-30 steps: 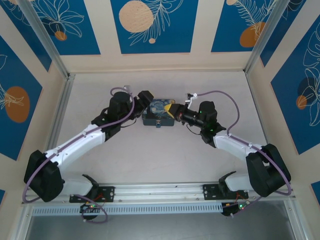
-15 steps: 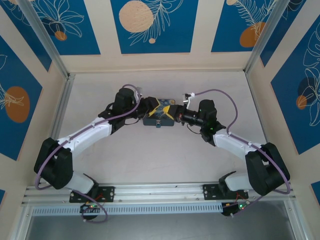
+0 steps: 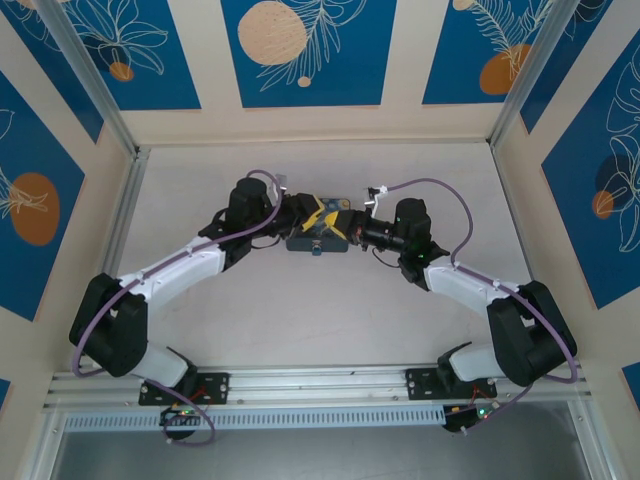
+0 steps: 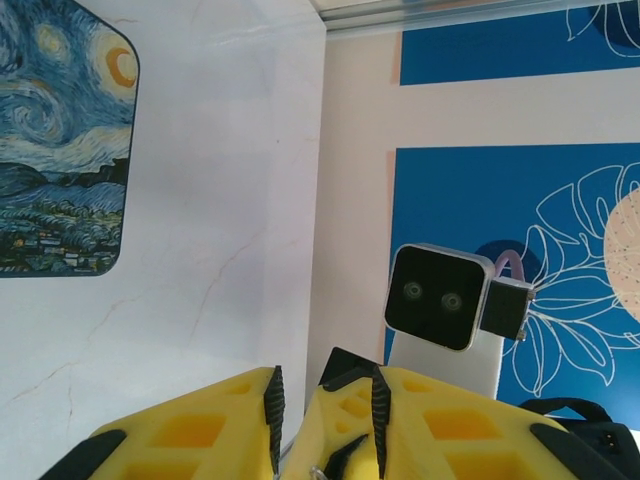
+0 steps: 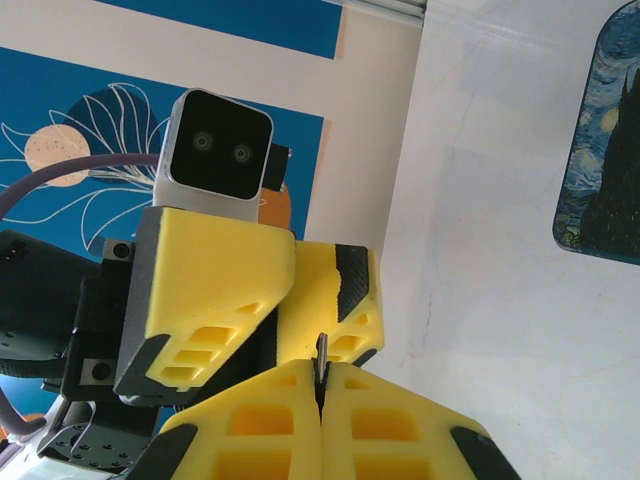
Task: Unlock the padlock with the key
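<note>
The left gripper (image 4: 325,385) has swung in above the tin (image 4: 60,150) to meet the right gripper (image 5: 320,385), whose jaws clench the key (image 5: 320,350); I cannot tell the left jaws' state. The padlock (image 3: 315,250) seemingly hangs at the tin's front edge, so unlocking is not begun

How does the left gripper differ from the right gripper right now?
The right gripper is shut on the key, which pokes up between its fingers; the left gripper has its fingers close together, nothing clearly held. The left gripper reaches the tin from its left, the right gripper from its right. Both have yellow fingers.
</note>
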Robot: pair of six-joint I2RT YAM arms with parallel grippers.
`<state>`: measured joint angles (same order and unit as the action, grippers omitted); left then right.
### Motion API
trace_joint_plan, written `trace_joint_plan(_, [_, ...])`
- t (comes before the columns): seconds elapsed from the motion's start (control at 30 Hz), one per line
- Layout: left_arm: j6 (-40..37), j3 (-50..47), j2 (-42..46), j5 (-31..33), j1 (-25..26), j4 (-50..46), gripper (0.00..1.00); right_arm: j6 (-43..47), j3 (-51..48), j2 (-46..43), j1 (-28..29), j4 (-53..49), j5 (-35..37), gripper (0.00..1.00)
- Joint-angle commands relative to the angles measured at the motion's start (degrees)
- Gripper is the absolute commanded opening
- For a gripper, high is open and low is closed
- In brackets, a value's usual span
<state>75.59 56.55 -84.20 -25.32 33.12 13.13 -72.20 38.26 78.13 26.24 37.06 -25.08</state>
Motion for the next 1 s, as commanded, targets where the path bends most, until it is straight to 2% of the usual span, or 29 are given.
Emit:
trace_joint_plan(0.0, [0.52, -0.66, -0.51, -1.13, 0.42, 2.16, 0.30, 0.44, 1.83, 0.44, 0.45, 1.17, -0.17, 0.00])
trace_joint_plan(0.3, [1.15, -0.75, -0.56, -0.96, 0.95, 2.96, 0.24, 0.23, 2.00, 0.97, 0.70, 1.44, 0.20, 0.00])
trace_joint_plan(0.83, [1.71, -2.37, -0.81, -0.70, 1.90, 3.57, 0.23, 0.22, 2.00, 1.53, 0.70, 1.74, 1.17, 0.00])
trace_joint_plan(0.97, [1.93, -2.41, -0.70, -0.36, 2.04, 3.71, 0.19, 0.20, 1.79, 1.76, 0.74, 1.87, 1.53, 0.00])
